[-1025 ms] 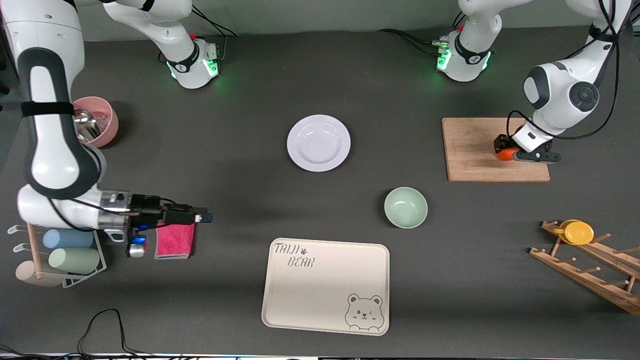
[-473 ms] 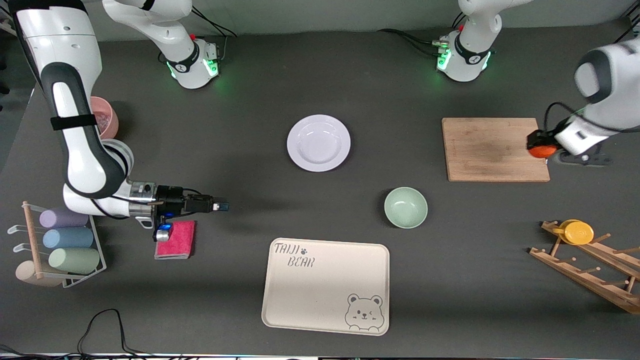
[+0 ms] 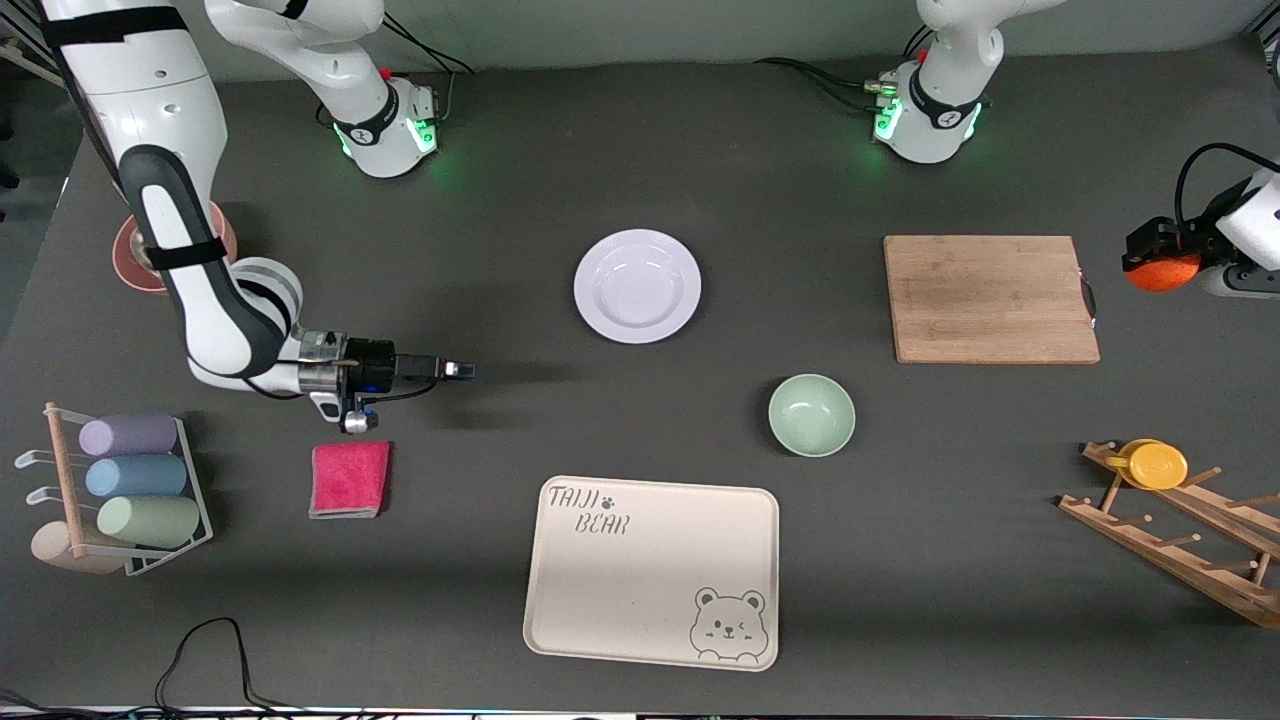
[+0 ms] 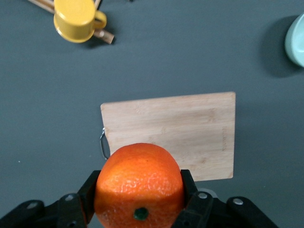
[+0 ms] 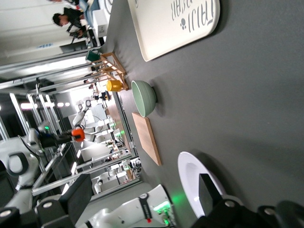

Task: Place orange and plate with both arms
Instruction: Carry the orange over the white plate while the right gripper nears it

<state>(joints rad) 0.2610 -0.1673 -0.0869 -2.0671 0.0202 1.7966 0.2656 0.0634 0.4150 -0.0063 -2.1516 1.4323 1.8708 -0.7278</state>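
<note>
Over the surface (image 3: pixel 1000 150) past the cutting board (image 3: pixel 990 298), the left gripper (image 3: pixel 1160 262) clamps the orange (image 3: pixel 1163 272); the right gripper (image 3: pixel 458 370), fingers spread and empty, hangs well apart from the plate (image 3: pixel 637 286).

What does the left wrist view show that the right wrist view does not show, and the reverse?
Only the left wrist view shows the left gripper up close, shut on the orange, whose dimpled skin is plain, above the table beside the wooden board. Only the right wrist view shows the open right gripper, the white plate near it, and the cream tray. Both show the board, the green bowl, the yellow cup and the orange, small and far off in the right wrist view.
</note>
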